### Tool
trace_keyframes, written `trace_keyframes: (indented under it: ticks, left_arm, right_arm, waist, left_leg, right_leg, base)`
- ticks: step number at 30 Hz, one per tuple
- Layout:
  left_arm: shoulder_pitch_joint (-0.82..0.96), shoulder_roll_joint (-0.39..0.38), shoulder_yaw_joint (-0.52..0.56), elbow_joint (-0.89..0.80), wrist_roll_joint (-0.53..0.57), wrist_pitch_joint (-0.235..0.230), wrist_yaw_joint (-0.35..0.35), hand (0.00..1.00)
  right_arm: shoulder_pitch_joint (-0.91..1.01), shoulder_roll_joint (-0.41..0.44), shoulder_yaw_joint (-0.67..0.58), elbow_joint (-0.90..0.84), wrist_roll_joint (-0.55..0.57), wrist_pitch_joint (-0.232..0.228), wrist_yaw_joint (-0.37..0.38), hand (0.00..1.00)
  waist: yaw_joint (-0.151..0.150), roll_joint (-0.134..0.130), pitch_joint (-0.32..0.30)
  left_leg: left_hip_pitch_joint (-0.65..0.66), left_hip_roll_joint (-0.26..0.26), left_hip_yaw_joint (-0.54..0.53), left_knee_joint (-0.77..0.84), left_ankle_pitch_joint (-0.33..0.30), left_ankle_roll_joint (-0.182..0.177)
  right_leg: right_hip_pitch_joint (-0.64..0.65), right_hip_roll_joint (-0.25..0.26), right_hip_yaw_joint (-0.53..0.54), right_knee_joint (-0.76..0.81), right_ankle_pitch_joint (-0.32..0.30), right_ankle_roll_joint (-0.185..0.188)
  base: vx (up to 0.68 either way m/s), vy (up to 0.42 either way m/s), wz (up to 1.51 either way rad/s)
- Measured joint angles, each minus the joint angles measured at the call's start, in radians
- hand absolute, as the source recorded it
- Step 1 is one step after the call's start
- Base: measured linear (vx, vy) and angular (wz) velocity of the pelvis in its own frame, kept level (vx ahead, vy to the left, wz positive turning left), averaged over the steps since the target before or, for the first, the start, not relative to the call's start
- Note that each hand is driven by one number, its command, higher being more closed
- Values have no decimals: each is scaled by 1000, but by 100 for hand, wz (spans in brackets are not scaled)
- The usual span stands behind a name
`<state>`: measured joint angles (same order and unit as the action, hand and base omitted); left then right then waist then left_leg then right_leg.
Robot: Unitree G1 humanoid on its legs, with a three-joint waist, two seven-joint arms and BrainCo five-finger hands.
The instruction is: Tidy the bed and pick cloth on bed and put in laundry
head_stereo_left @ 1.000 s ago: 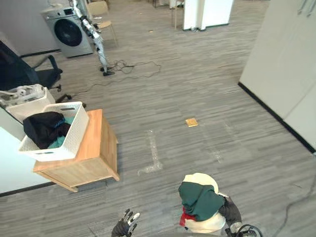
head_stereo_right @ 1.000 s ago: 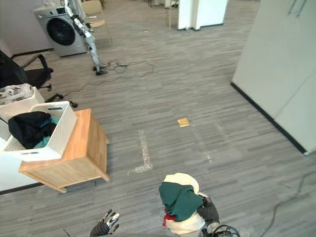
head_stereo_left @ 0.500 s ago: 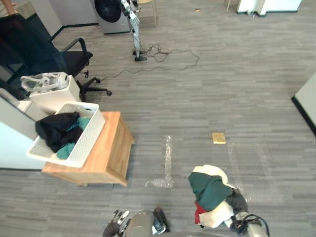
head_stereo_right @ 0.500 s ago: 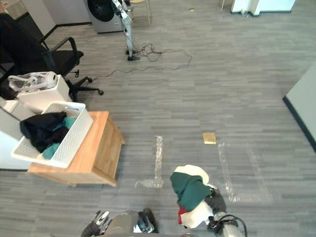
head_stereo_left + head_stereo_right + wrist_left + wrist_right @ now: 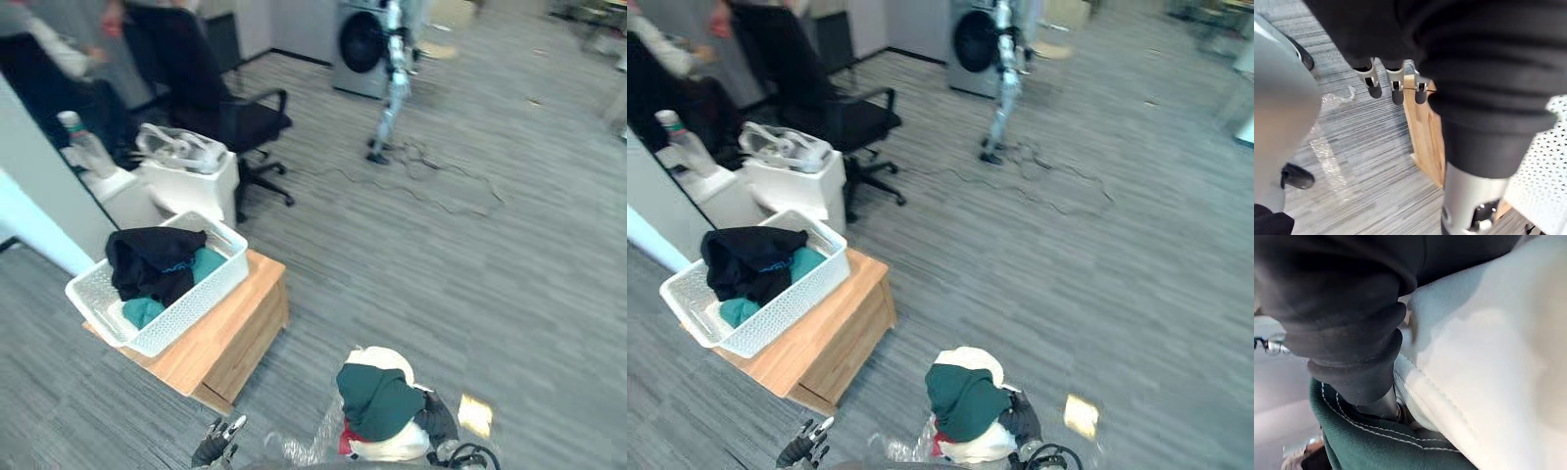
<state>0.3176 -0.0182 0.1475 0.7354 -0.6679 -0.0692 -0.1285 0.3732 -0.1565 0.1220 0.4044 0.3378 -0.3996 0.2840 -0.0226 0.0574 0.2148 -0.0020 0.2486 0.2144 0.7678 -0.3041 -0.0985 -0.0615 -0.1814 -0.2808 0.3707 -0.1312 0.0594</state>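
My right hand [image 5: 438,418] is shut on a bundle of clothes [image 5: 377,401], dark green on top, cream and a bit of red beneath, held low at the bottom middle of the eye views. In the right wrist view the cream cloth [image 5: 1488,357] and green cloth [image 5: 1376,450] press against the hand. A white laundry basket [image 5: 201,299] with black and teal garments [image 5: 152,264] stands on a low wooden table [image 5: 230,343] to the left. My left hand [image 5: 219,446] hangs empty near the table's front, its fingers [image 5: 1396,88] straight.
A black office chair [image 5: 220,108] and a white bin [image 5: 191,181] stand behind the table. A washing machine [image 5: 362,49] is at the far back, with a stand and cable [image 5: 431,176] on the floor. A person [image 5: 44,73] is at the far left.
The camera has swung left, so the basket and table now sit nearer the middle. The bundle stays in my right hand; my left hand is still low and open.
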Motion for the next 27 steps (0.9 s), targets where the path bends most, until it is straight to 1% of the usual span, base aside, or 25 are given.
trace_keyframes:
  ticks: [1, 2, 3, 4, 5, 6, 7, 8, 9, 11, 12, 13, 14, 15, 16, 17, 18, 19, 20, 21, 22, 23, 25, 26, 27]
  left_arm:
    - [16, 11, -1, -16, -5, -19, -9, 0]
    - [21, 18, -7, -21, -8, -22, -17, 0]
    - [27, 32, -33, -22, -15, -31, -31, 0]
    - [34, 33, -41, -20, -20, -37, -47, 0]
    - [36, 33, -50, -19, -20, -40, -51, 0]
    - [38, 32, -72, -19, -19, -50, -63, 0]
    - [39, 31, -78, -19, -17, -56, -72, 0]
    - [40, 32, -77, -18, -12, -61, -79, 0]
    - [43, 40, -77, -19, -1, -69, -91, 0]
    - [44, 61, -79, -18, 13, -69, -94, 0]
    - [45, 74, -80, -18, 13, -67, -109, 0]
    - [45, 80, -85, -19, 15, -66, -116, 0]
    - [46, 82, -100, -19, 24, -64, -124, 0]
    - [46, 82, -100, -21, 32, -62, -128, 0]
    - [42, 84, -102, -21, 49, -55, -130, 0]
    - [37, 90, -111, -19, 69, -46, -132, 0]
    - [37, 97, -120, -19, 84, -45, -132, 0]
    - [34, 109, -142, -19, 107, -44, -131, 0]
    - [25, 122, -156, -19, 129, -42, -126, 0]
    - [18, 136, -156, -19, 133, -34, -122, 0]
    - [14, 144, -156, -19, 133, -31, -116, 0]
    - [6, 154, -156, -20, 132, -26, -109, 0]
    - [-13, 172, -182, -18, 134, -17, -89, 0]
    - [-19, 177, -190, -18, 135, -15, -87, 0]
    - [-26, 185, -200, -18, 140, -15, -81, 0]
  right_arm:
    - [-16, 4, -1, -3, -7, 0, -6, 100]
    - [-24, 4, -4, -3, -7, -3, -6, 100]
    - [-46, 0, -7, -2, -7, -9, -6, 100]
    - [-74, -4, -10, 4, -8, -9, -7, 100]
    - [-83, -5, -12, 4, -8, -9, -11, 100]
    - [-93, -5, -24, 5, -8, -9, -22, 100]
    - [-105, -5, -33, 6, -10, -7, -25, 100]
    - [-110, -5, -34, 14, -14, -3, -32, 100]
    - [-115, -4, -34, 14, -17, 4, -50, 100]
    - [-133, 18, -28, 16, -17, 18, -82, 100]
    - [-148, 39, -27, 16, -17, 18, -97, 100]
    - [-152, 48, -26, 16, -18, 18, -113, 100]
    - [-158, 56, -25, 15, -32, 17, -147, 100]
    - [-166, 58, -24, 15, -39, 17, -163, 100]
    - [-171, 61, -26, 11, -47, 14, -197, 100]
    - [-172, 57, -28, 9, -57, 12, -241, 100]
    - [-165, 56, -29, 5, -66, 11, -264, 100]
    - [-154, 57, -31, 0, -80, 9, -296, 100]
    - [-139, 65, -32, -17, -103, 8, -323, 100]
    - [-115, 73, -28, -75, -122, 7, -338, 100]
    - [-106, 75, -26, -108, -134, 2, -346, 100]
    - [-99, 74, -28, -157, -154, -8, -352, 100]
    - [-103, 70, -47, -297, -195, -32, -375, 100]
    - [-105, 69, -53, -331, -199, -36, -377, 100]
    - [-112, 67, -63, -390, -211, -43, -376, 100]
  waist:
    - [6, -8, -3]
    - [10, -12, -4]
    - [12, -14, -5]
    - [13, -14, -5]
    - [11, -14, -5]
    - [12, -12, -6]
    - [17, -10, -8]
    - [31, -21, -7]
    - [38, -35, -23]
    - [42, -66, -29]
    - [42, -82, -36]
    - [42, -85, -38]
    - [44, -88, -39]
    - [46, -91, -38]
    - [46, -101, -33]
    - [37, -99, -32]
    - [31, -99, -32]
    - [20, -99, -30]
    - [8, -93, -29]
    - [8, -99, -23]
    - [6, -105, -21]
    - [3, -115, -16]
    - [-15, -122, -17]
    - [-17, -124, -18]
    - [-16, -135, -25]
  left_leg:
    - [-22, 23, 98, 12, -1, 4]
    - [-28, 21, 135, -11, -1, 4]
    - [-41, 3, 190, -96, 0, 3]
    - [-46, -29, 229, -222, 3, -2]
    - [-45, -48, 244, -294, 14, 2]
    - [-37, -82, 273, -446, 88, 24]
    - [-28, -98, 281, -521, 200, 66]
    - [-8, -121, 281, -566, 237, 104]
    - [7, -150, 277, -606, 255, 109]
    - [4, -172, 265, -620, 260, 117]
    - [7, -189, 258, -630, 270, 131]
    - [15, -199, 256, -637, 272, 135]
    - [33, -213, 254, -652, 271, 135]
    - [43, -225, 254, -663, 268, 137]
    - [60, -257, 244, -700, 238, 152]
    - [85, -278, 206, -730, 230, 161]
    - [96, -287, 184, -739, 229, 163]
    - [114, -289, 146, -741, 228, 169]
    - [126, -275, 96, -732, 226, 180]
    - [122, -261, 63, -731, 226, 181]
    - [123, -255, 46, -731, 226, 181]
    - [126, -247, 14, -730, 226, 181]
    - [128, -230, -76, -728, 231, 171]
    - [128, -229, -90, -730, 235, 164]
    - [127, -235, -112, -731, 241, 150]
  right_leg:
    - [61, -11, -62, -39, -9, -7]
    - [87, -15, -86, -62, -12, -8]
    - [120, -20, -130, -99, -1, -4]
    - [145, -26, -173, -124, 7, -4]
    - [155, -28, -193, -135, 10, -2]
    - [174, -29, -228, -156, 15, 5]
    - [187, -26, -246, -169, 18, 12]
    - [201, -29, -248, -188, 26, 25]
    - [215, -33, -263, -222, 36, 40]
    - [228, -44, -284, -239, 42, 50]
    - [236, -57, -293, -235, 41, 52]
    - [243, -69, -293, -225, 40, 54]
    - [246, -88, -293, -190, 29, 62]
    - [241, -106, -294, -154, 13, 67]
    - [213, -147, -289, -32, -33, 54]
    - [148, -207, -232, 169, -32, 17]
    - [104, -226, -177, 269, -1, -12]
    - [37, -237, -97, 399, 60, -19]
    - [-8, -201, -25, 458, -20, 26]
    - [-38, -152, 13, 420, -80, 26]
    - [-40, -128, 19, 379, -96, 28]
    - [-50, -89, 36, 303, -105, 26]
    - [-39, -1, 135, 65, -94, 49]
    - [-28, 14, 164, 5, -75, 52]
    - [-19, 30, 207, -101, -18, 56]
  base:
    - [260, -237, 140]
    - [234, -193, 113]
    - [217, -128, 95]
    - [223, -92, 90]
    - [230, -35, 86]
    - [239, 2, 69]
    - [267, 26, 55]
    - [264, 59, 38]
    - [214, 63, 34]
    - [168, 73, 42]
    - [146, 101, 42]
    - [98, 86, 43]
    - [60, 89, 29]
    - [-14, 100, 33]
    - [-55, 118, 51]
    - [-60, 102, 69]
    - [-7, 70, 87]
    - [74, 58, 105]
    - [95, 40, 120]
    - [96, 21, 106]
    - [69, -4, 89]
    - [97, -29, 93]
    - [144, -58, 112]
    - [162, -83, 100]
    - [182, -105, 84]
